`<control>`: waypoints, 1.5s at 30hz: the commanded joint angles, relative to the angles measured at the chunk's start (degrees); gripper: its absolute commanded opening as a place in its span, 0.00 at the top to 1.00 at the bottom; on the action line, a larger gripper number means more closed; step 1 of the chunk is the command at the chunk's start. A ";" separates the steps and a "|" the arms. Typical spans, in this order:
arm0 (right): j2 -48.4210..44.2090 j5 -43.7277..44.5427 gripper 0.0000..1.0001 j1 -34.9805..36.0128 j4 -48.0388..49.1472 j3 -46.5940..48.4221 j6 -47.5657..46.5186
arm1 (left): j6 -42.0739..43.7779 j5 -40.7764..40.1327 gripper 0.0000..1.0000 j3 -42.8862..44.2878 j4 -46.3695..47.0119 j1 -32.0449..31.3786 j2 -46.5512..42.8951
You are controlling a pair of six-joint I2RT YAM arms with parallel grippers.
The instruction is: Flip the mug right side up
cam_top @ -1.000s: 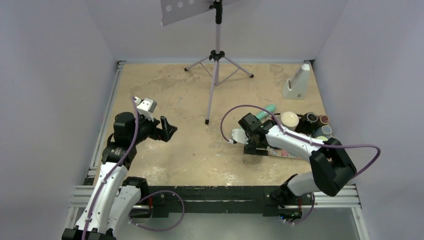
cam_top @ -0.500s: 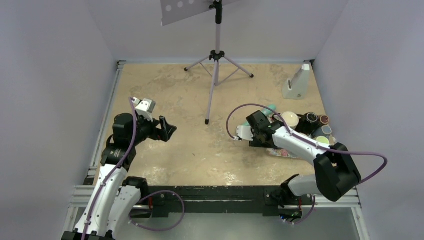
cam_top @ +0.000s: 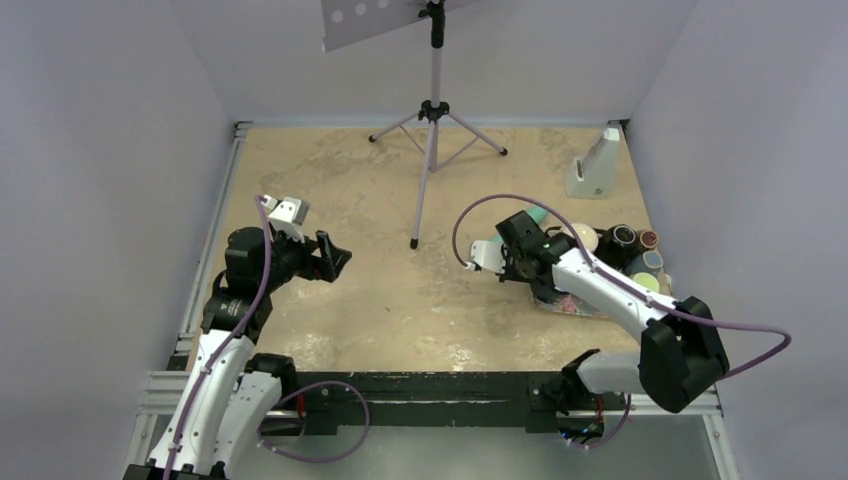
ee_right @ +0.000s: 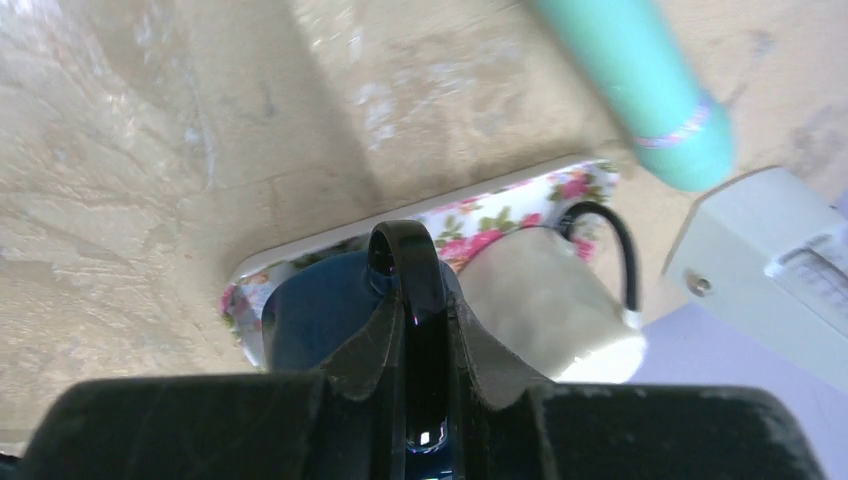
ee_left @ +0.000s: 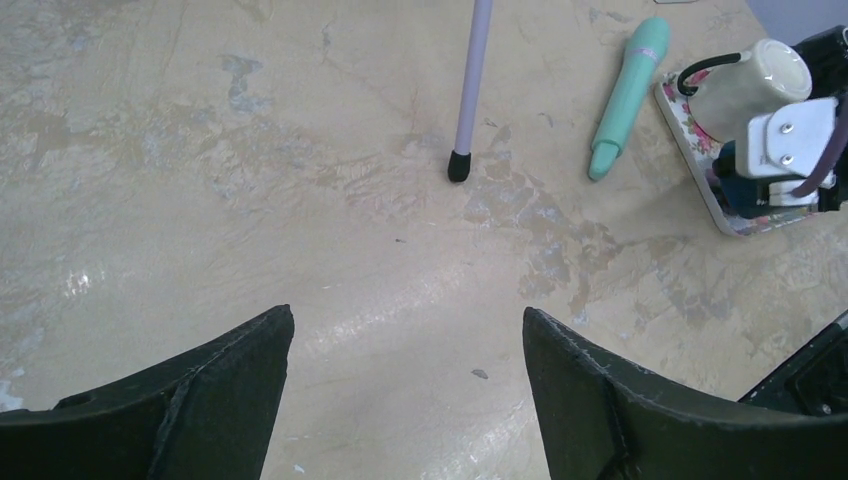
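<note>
Right tool (ee_right: pixel 421 300) is clamping the blue mug (ee_right: pixel 310 312) by its handle (ee_right: pixel 398 245) for the flip; left tool (ee_left: pixel 405 312) is hanging wide.

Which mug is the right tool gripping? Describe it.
On the right of the beige table, find the floral rectangular tray. On it, the dark blue mug has its glossy black handle pinched by the right tool. Its neighbour is a cream mug.

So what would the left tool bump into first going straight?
Likely the bare table, as the left tool tilts down; beyond that, the stand's black foot. Depth is unclear.
</note>
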 commanded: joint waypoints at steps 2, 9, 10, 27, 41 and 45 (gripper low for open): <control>-6.74 -3.86 1.00 0.15 -0.69 11.37 4.96 | -4.20 3.22 0.12 0.16 2.17 -0.27 -0.31; -15.43 -16.12 1.00 0.16 8.42 18.43 17.46 | -6.16 19.03 0.12 1.48 6.61 -0.27 1.37; -16.77 -19.65 1.00 0.26 12.94 18.22 21.06 | -6.43 21.51 0.12 1.98 7.56 -0.27 1.87; -11.19 -36.95 1.00 8.28 70.41 11.18 66.66 | -20.95 35.98 0.08 12.79 25.13 -3.59 12.40; 1.04 -41.38 1.00 13.42 78.45 18.12 70.35 | -20.04 37.19 0.34 10.57 25.12 -6.96 13.33; 3.69 -42.13 1.00 13.85 79.91 18.73 71.48 | -20.07 35.95 0.82 11.46 25.46 -6.95 13.54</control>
